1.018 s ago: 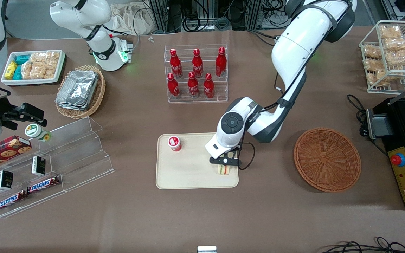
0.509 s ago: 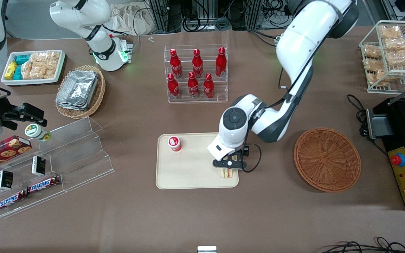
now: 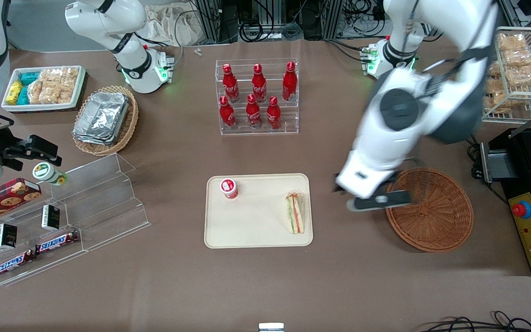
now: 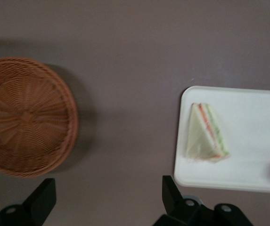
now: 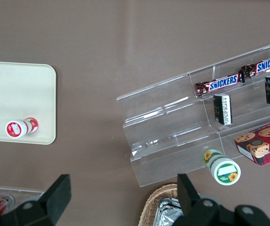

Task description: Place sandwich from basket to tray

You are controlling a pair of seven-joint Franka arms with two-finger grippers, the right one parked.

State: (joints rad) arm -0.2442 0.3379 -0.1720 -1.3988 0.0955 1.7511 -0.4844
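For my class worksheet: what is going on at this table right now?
The sandwich lies flat on the tray, beside a small red-capped bottle. The left arm's gripper, open and holding nothing, hangs above the table between the tray and the empty basket. The placing looks done.

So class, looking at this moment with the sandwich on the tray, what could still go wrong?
1. The sandwich lies close to the tray rim nearest the basket; a nudge might push it off.
2. The open hand hangs above the table between the tray and the basket; dropping lower could knock it.
3. The small red-capped bottle on the tray could topple if the tray shifts.
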